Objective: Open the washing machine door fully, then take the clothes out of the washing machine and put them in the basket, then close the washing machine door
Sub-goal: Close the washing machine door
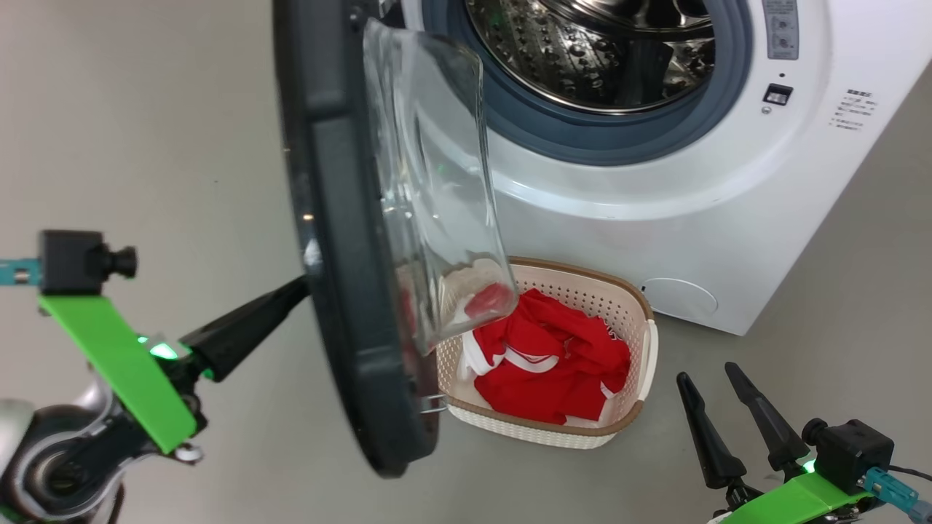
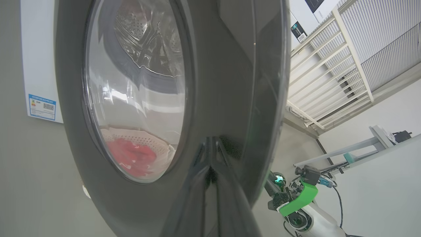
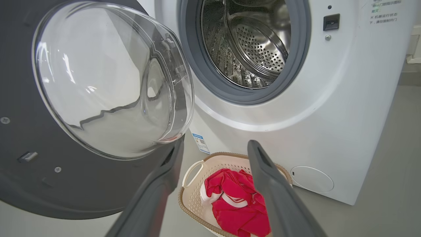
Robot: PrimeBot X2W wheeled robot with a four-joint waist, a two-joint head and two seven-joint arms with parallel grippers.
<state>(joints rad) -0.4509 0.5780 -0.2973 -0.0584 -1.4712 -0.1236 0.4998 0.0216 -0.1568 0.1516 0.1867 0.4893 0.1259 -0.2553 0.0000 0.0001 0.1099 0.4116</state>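
1. The left tool (image 1: 295, 290), clenched on nothing, touched its fingertips to the outer face of the washing machine door (image 1: 342, 313).
2. That door, a wide glossy black rim around a clear bulging glass bowl, stood swung out, edge-on in the head view.
3. The basket (image 1: 582, 271), cream, perforated and brown-rimmed, sat on the floor (image 1: 145, 145) just before the washing machine (image 1: 728, 218), its left end behind the door's lower edge.
4. The clothes (image 1: 553, 364), red with white trim, lay heaped inside the basket.
5. The right tool (image 1: 706, 372), released and empty, hovered right of the basket, apart from it.
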